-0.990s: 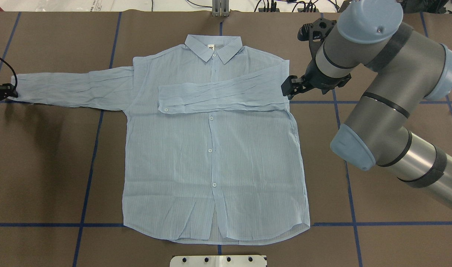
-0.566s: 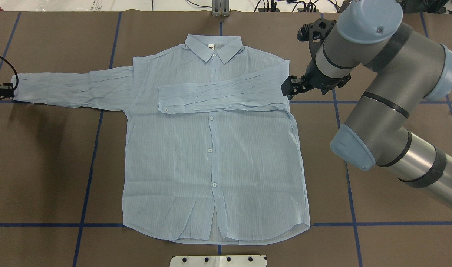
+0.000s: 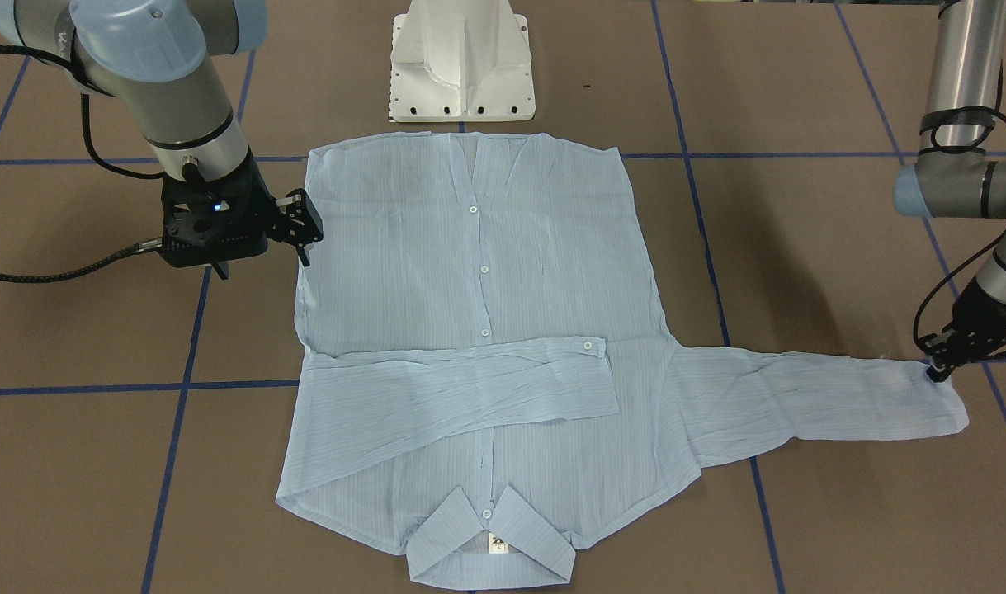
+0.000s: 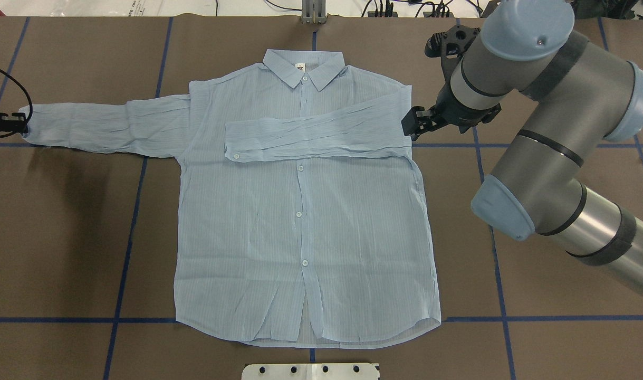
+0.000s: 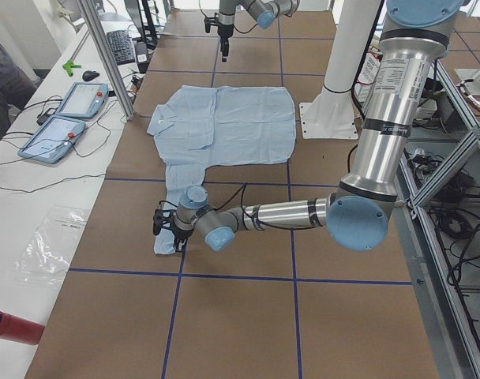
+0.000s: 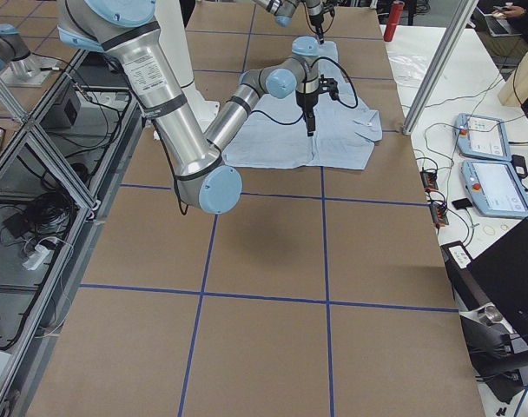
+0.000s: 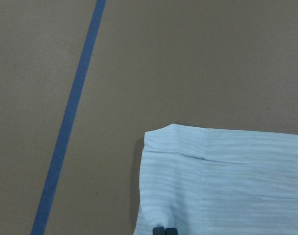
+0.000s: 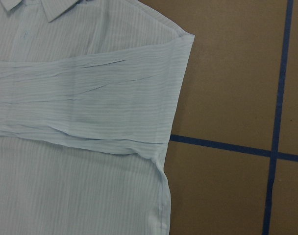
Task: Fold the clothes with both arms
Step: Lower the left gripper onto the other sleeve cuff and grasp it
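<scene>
The pale-blue striped shirt (image 4: pixel 300 221) lies flat and face up on the brown table, collar at the far side. One sleeve (image 3: pixel 469 396) is folded across the chest. The other sleeve (image 4: pixel 105 124) stretches out sideways. My left gripper (image 4: pixel 19 124) is at that sleeve's cuff, and in the left wrist view its fingertips (image 7: pixel 163 230) are shut on the cuff fabric (image 7: pixel 227 181). My right gripper (image 4: pixel 412 125) hovers open just beside the shirt's folded shoulder edge (image 8: pixel 178 98), holding nothing.
The white pedestal base (image 3: pixel 461 66) stands at the near hem side of the shirt. Blue tape lines (image 4: pixel 126 253) cross the brown table cover. Tablets (image 5: pixel 66 118) and cables lie on a side bench, and a red cylinder (image 5: pixel 11 328) lies there too.
The left gripper has shifted slightly, and the cuff end has drawn a little toward the shirt body. The right arm has barely moved.
</scene>
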You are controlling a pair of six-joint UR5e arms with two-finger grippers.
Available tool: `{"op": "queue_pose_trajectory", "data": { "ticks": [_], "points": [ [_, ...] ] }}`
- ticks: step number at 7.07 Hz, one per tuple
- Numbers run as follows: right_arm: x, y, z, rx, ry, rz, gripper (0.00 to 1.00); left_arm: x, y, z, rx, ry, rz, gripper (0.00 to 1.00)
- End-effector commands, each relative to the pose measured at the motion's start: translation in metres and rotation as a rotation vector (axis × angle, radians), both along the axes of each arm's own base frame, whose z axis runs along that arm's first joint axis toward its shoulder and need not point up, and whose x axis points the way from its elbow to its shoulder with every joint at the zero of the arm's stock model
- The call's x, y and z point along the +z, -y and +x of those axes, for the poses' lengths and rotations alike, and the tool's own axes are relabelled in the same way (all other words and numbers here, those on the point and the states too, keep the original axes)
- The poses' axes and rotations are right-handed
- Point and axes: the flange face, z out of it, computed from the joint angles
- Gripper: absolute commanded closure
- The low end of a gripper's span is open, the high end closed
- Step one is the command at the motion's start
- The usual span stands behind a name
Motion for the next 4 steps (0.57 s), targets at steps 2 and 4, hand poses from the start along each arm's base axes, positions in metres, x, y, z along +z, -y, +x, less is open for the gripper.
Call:
{"op": "queue_pose_trajectory", "data": {
  "ticks": [2, 4],
  "points": [
    [0.037, 0.01, 0.032, -0.016, -0.014, -0.031, 0.0, -0.09, 0.012, -0.002, 0.004, -0.085, 0.119, 1.0],
    [0.066, 0.016, 0.057, -0.053, -0.035, -0.024, 0.0, -0.208, 0.046, 0.014, -0.035, -0.082, 0.034, 1.0]
  ]
}}
